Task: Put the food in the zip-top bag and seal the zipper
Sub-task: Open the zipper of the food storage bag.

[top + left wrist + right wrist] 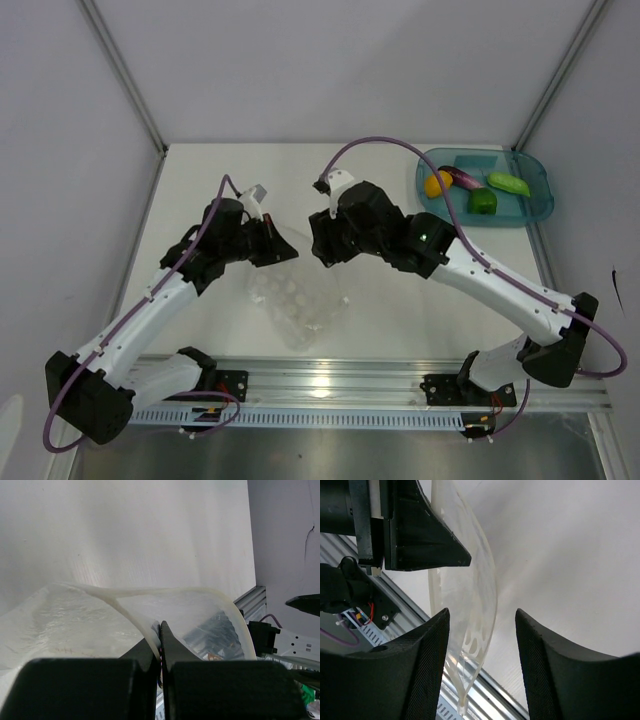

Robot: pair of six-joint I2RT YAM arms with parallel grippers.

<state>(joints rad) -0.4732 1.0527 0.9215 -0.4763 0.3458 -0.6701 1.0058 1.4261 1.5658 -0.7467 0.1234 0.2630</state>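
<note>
From above, my left claw [278,247] is clenching the lifted mouth of the zip-top bag [297,305], my right claw [318,250] is hovering just beside it, and the 4 pieces of food [482,200] are lying in the teal tray [537,197], close together and nearer my right arm. In my left wrist view, I am pinching the zipper [150,592], which is arching rightward. In my right wrist view, my released right claw is straddling that rim, which is running lengthwise between its 2 fingers [420,670].

Clear bag [300,305] mid-table, food [482,201] far-R
</note>
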